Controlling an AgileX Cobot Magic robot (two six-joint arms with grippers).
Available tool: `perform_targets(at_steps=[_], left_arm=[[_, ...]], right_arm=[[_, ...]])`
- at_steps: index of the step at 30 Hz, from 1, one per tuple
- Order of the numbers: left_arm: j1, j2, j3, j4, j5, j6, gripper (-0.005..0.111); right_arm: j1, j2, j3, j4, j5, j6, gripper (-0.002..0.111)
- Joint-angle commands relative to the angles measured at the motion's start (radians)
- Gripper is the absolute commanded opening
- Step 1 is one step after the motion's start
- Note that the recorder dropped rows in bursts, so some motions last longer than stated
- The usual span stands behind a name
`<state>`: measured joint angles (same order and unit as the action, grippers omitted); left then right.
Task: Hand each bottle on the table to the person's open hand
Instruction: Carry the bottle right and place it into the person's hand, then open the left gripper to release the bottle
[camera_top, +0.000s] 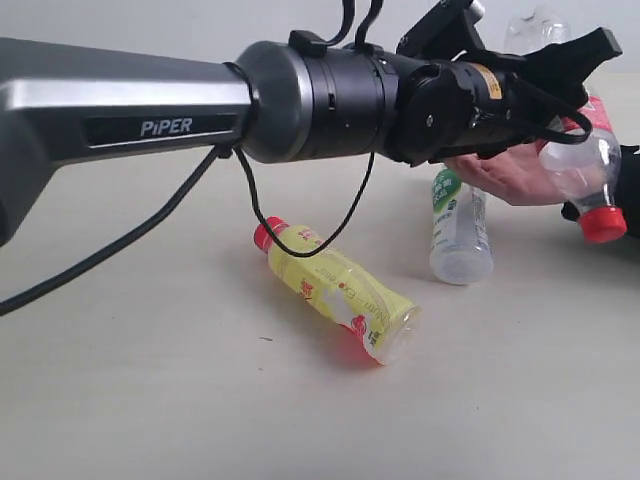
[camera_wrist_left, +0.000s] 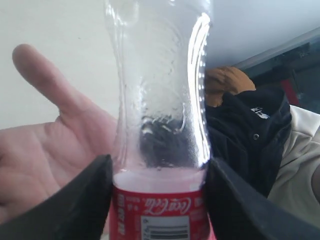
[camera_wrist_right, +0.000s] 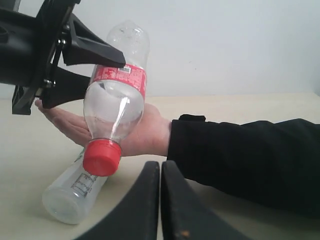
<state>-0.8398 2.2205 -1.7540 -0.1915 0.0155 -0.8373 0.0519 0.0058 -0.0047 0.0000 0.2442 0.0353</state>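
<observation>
Flat on the table (camera_top: 150, 400) lie the yellow-labelled bottle (camera_top: 335, 290), red cap toward 10 o'clock, and, at its 2 o'clock, a white bottle (camera_top: 458, 225). Farther right, the left gripper (camera_top: 590, 90) is clamped on the clear red-labelled bottle (camera_top: 585, 165), cap toward 5 o'clock, over the person's open hand (camera_top: 505, 175). The right gripper (camera_wrist_right: 160, 200) has its jaws pressed together.

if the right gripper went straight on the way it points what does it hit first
Most likely the person's wrist, by the black sleeve; the right gripper points straight at it, though depth is unclear.
</observation>
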Motion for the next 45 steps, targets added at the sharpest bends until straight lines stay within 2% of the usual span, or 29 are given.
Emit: perform_targets(at_steps=[1, 11, 28, 30, 33, 40, 45], left_arm=[[0.003, 0.002, 0.034, -0.005, -0.051, -0.005, 0.0], [0.022, 0.002, 0.056, -0.005, -0.046, 0.009, 0.0], [0.048, 0.008, 0.056, -0.002, 0.064, 0.033, 0.001], [0.053, 0.008, 0.056, -0.002, 0.091, 0.033, 0.006], [0.062, 0.008, 0.056, -0.002, 0.125, 0.033, 0.02], [0.062, 0.008, 0.056, -0.002, 0.119, 0.033, 0.06], [0.062, 0.008, 0.056, -0.002, 0.12, 0.03, 0.075]], right_arm=[[-0.006, -0.006, 0.005, 0.0, -0.007, -0.001, 0.002], [-0.006, -0.006, 0.005, 0.0, -0.007, -0.001, 0.002], [-0.006, -0.006, 0.005, 0.0, -0.006, -0.001, 0.002], [-0.006, -0.006, 0.005, 0.0, -0.006, -0.001, 0.002], [-0.006, -0.006, 0.005, 0.0, -0.006, -0.001, 0.002], [-0.006, -0.006, 0.005, 0.0, -0.006, -0.001, 0.002], [-0.006, -0.006, 0.005, 0.0, -0.006, -0.001, 0.002]])
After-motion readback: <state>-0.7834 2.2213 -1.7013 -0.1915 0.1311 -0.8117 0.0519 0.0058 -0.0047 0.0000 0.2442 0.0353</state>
